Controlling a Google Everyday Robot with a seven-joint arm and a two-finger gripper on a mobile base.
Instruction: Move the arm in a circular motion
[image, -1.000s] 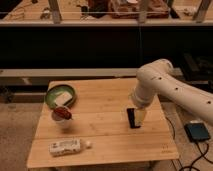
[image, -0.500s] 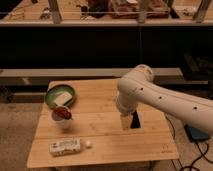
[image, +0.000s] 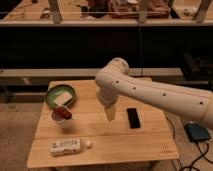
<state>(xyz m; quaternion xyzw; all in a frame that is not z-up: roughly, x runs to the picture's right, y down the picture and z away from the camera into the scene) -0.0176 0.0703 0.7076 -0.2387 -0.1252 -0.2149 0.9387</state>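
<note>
The large glossy white arm (image: 150, 92) with small dark dots reaches in from the right, and its rounded elbow (image: 112, 75) is over the middle of the wooden table (image: 100, 137). Below the elbow hangs the pale yellowish tip, the gripper (image: 110, 114), pointing down high above the table's centre. It holds nothing that I can see. It is left of a black phone (image: 133, 118) and right of a small cup (image: 62, 115).
A green bowl (image: 60, 96) with a white item stands at the table's back left. A small white cup with red contents is in front of it. A white bottle (image: 67, 146) lies near the front left edge. A dark shelf runs behind. A blue-grey device (image: 199, 133) lies on the floor right.
The arm has swung left across the table; the elbow and the tip moved from the right side to the centre, uncovering the black phone.
</note>
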